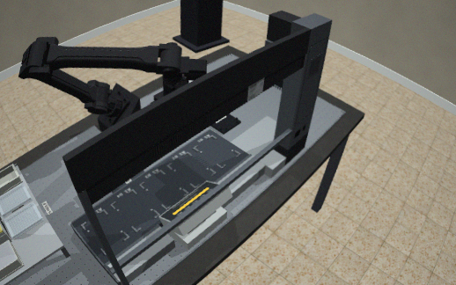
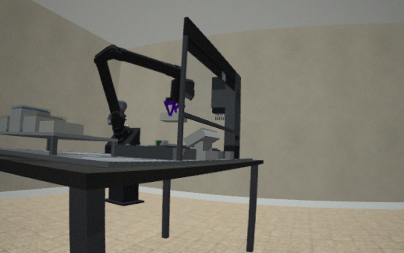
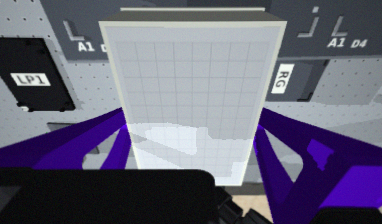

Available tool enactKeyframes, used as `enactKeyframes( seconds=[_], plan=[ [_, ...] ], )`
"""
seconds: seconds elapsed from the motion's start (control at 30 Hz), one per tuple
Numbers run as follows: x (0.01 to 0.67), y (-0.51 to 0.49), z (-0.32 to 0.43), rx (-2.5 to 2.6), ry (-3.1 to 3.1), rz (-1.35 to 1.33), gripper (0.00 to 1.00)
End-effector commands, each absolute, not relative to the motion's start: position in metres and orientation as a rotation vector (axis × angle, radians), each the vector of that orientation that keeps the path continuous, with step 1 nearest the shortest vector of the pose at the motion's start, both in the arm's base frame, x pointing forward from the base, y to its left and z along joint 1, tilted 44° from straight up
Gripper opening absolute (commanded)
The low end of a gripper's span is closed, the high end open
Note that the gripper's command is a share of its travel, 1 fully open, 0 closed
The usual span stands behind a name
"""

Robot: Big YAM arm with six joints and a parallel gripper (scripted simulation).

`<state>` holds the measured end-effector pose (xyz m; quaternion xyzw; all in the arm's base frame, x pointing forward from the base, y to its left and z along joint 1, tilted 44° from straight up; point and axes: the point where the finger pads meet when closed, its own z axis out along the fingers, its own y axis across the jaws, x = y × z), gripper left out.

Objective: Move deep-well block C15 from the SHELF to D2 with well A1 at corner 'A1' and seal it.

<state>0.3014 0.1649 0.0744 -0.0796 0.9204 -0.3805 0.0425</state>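
My gripper (image 3: 192,111) is shut on a white deep-well block (image 3: 192,95) with a gridded seal on top, its purple fingers on the two long sides. Its ID label is not visible, so I cannot tell which block it is. In the exterior view the gripper (image 2: 171,108) holds the block (image 2: 173,117) level, well above the table and close to the gantry post. In the top view the gantry beam hides both; only the arm (image 1: 106,57) shows. Below the block lie deck corner brackets marked A1, one labelled D4 (image 3: 344,42).
The RG nest (image 3: 282,78) lies below right of the block and the black LP1 pad (image 3: 34,79) below left. The gantry beam (image 1: 186,105) spans the deck (image 1: 159,189). A unit with a yellow stripe (image 1: 190,201) borders the deck. The shelf (image 1: 5,211) holds several items.
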Motion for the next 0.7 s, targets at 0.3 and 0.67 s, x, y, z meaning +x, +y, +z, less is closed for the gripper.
enactKeyframes(
  seconds=[0.3,0.67],
  plan=[
    [0.373,0.191,0.09,-0.244,2.798,-1.095,0.0],
    [0.384,0.208,0.103,-0.284,2.779,-1.067,0.0]
  ],
)
